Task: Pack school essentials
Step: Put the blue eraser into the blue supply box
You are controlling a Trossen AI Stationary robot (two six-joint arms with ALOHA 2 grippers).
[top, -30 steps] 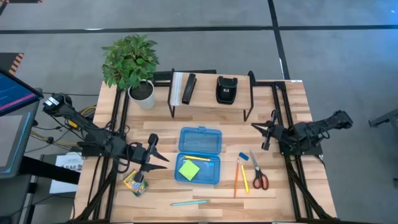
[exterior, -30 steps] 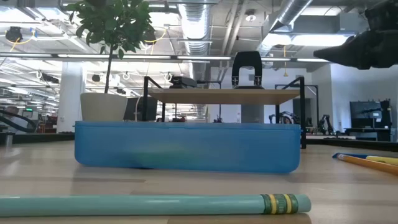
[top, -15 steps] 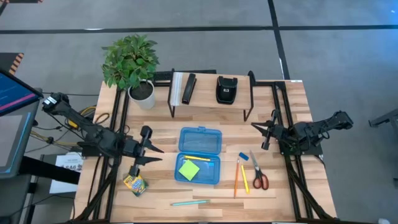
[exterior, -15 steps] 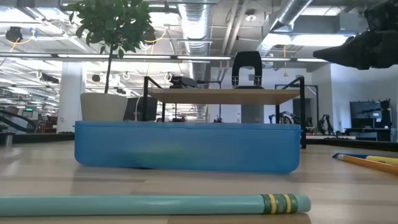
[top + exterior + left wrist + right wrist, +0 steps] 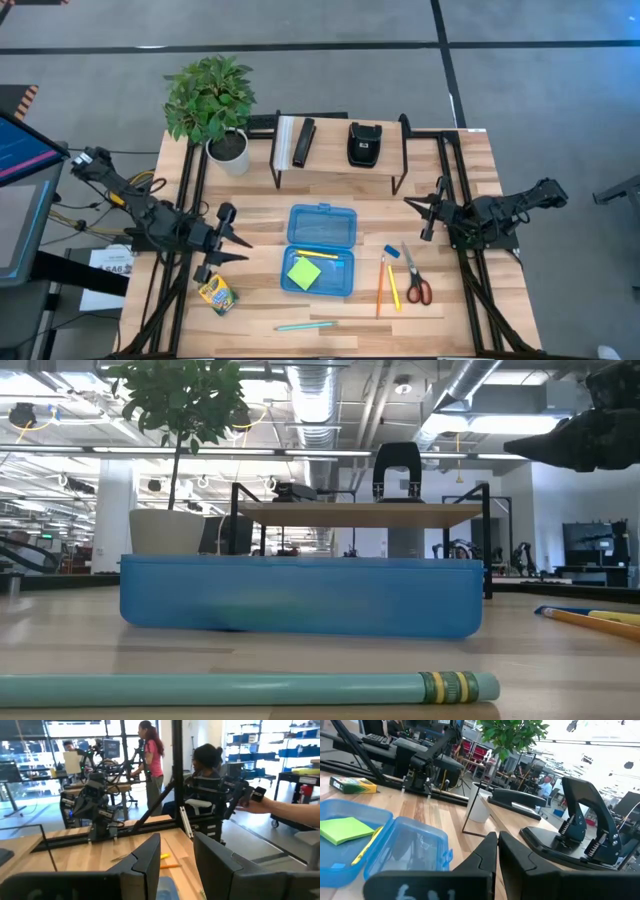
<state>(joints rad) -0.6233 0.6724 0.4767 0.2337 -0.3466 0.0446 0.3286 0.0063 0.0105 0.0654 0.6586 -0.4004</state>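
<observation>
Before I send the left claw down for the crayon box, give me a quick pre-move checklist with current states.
1. Left claw empty and open: ok; fingers spread, nothing between them.
2. Yellow-green crayon box free to grab: ok; it lies alone on the wooden table, apart from the claw.
3. Blue translucent plastic box open: ok; lid folded back.
4. Room left in the box: ok; only a lime-green sticky-note pad and a yellow pencil inside.
5. Right claw out of the way: ok; parked at the table's right side, fingers nearly together.
6. Crayon box flap closed: cannot tell.
</observation>
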